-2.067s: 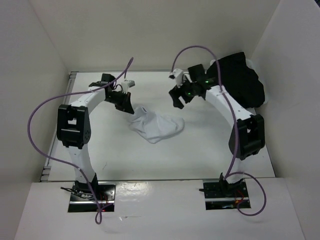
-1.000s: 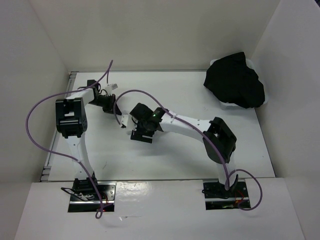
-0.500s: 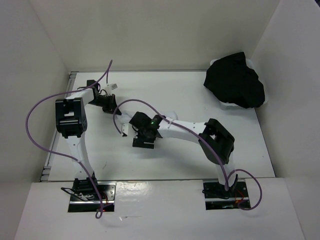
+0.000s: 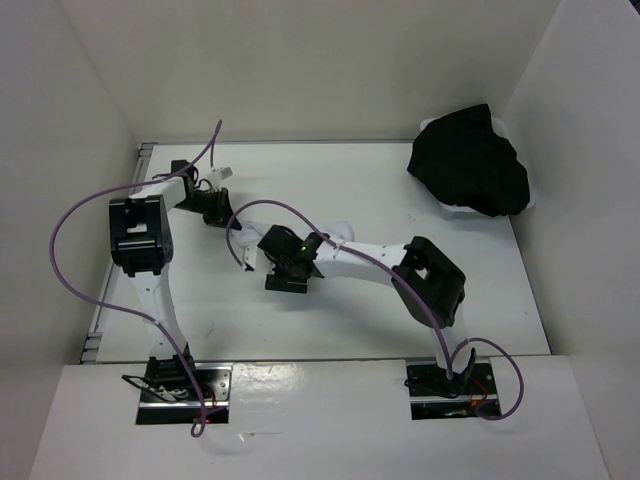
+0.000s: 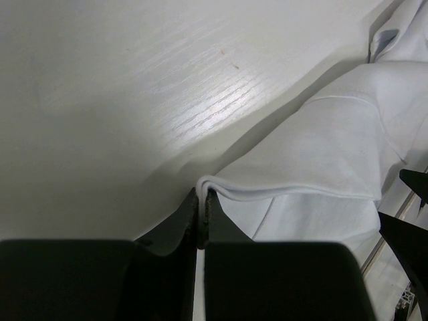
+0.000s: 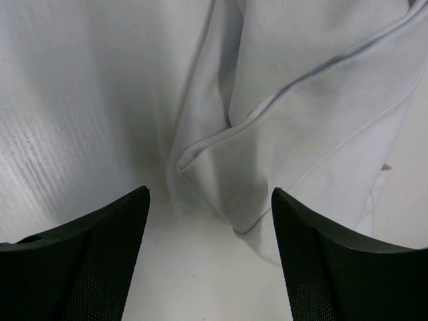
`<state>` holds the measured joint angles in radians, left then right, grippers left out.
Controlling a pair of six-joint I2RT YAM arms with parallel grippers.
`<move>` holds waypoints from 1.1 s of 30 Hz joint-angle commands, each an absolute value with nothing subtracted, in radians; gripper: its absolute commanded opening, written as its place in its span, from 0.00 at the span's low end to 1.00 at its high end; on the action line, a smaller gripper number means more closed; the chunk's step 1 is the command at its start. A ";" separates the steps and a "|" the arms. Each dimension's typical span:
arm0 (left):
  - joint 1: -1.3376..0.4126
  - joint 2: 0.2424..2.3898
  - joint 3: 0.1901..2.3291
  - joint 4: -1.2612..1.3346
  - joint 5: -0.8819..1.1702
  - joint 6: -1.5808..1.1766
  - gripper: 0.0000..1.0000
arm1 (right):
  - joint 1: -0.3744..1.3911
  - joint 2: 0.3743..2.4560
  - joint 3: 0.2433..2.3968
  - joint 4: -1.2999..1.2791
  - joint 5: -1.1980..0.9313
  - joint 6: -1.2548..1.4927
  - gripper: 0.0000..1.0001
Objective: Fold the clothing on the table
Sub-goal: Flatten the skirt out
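At upper left, our left hand (image 5: 202,200) is clenching the hem of the clothing (image 5: 314,154), so we are judging this the spreading-out step. At centre, our right hand (image 6: 210,221) is hovering released over a crumpled fold on the counter (image 4: 330,325); next it is needing a pinch there. The black garment (image 4: 470,170) is lying well apart, upper right.

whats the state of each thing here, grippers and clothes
left gripper: shut, pinching a hem of the white clothing
right gripper: open, jaws wide above the white clothing, not closed on it
white clothing: bunched and wrinkled on the table, not folded
black garment: heaped at the far right corner, no gripper on it
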<state>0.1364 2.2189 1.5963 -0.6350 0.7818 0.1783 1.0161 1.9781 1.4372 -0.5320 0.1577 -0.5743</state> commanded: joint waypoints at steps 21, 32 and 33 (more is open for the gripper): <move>0.143 2.210 1.586 -0.647 0.824 0.198 0.00 | 0.989 2.013 1.440 -0.430 0.209 -0.569 0.65; 0.143 2.220 1.586 -0.657 0.833 0.198 0.00 | 0.989 2.022 1.450 -0.430 0.209 -0.560 0.40; 0.143 2.220 1.586 -0.657 0.833 0.198 0.00 | 0.989 2.022 1.450 -0.430 0.209 -0.560 0.37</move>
